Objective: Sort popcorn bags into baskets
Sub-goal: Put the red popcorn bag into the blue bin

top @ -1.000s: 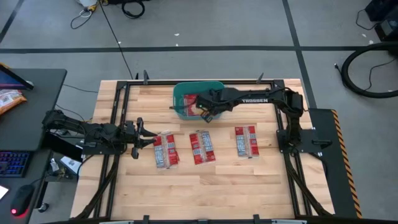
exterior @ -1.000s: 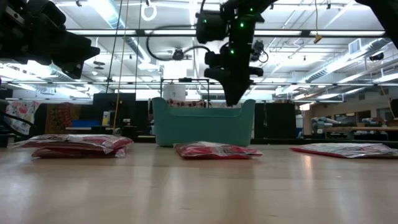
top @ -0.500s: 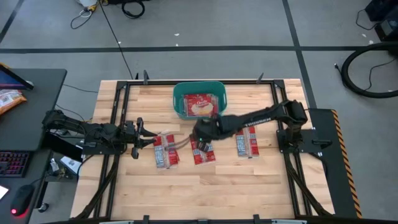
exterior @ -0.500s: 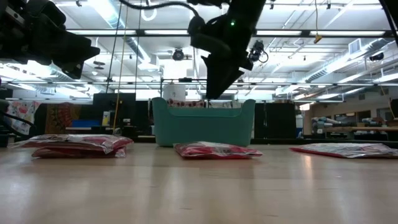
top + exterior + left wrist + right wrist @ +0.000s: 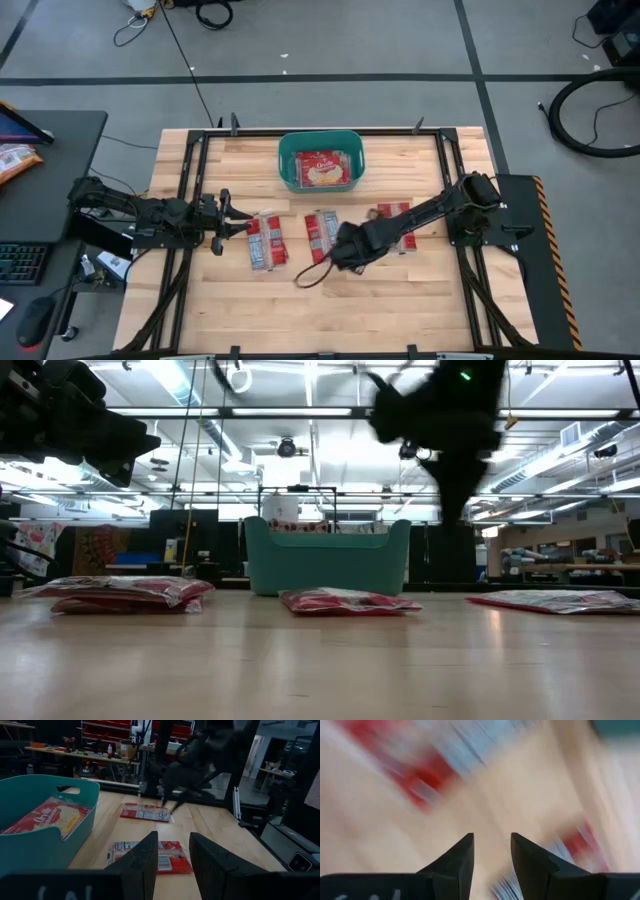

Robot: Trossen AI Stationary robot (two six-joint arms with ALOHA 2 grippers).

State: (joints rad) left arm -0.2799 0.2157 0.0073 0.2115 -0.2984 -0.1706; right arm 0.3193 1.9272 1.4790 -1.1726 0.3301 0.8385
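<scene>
Three piles of popcorn bags (image 5: pixel 322 236) are laid in a row on the table (image 5: pixel 400 300), long axes pointing toward the tub (image 5: pixel 320 161), where one bag (image 5: pixel 321 169) lies. The right hand (image 5: pixel 340 252) is held slightly open and empty above the wood between the middle and right piles; the left hand (image 5: pixel 228 212), slightly open and empty, is beside the left pile.

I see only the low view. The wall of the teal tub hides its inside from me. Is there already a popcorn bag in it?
Observer: Yes. The high view shows one popcorn bag lying flat inside the teal tub.
Operator: Which arm is the dark one above the table?
Observer: The right one. Its right pincer hangs over the wood just beside the middle packets. The left pincer waits by the left packets.
Operator: Does the right one hold anything?
Observer: No. In the right wrist view its fingers stand apart with nothing between them.
</scene>
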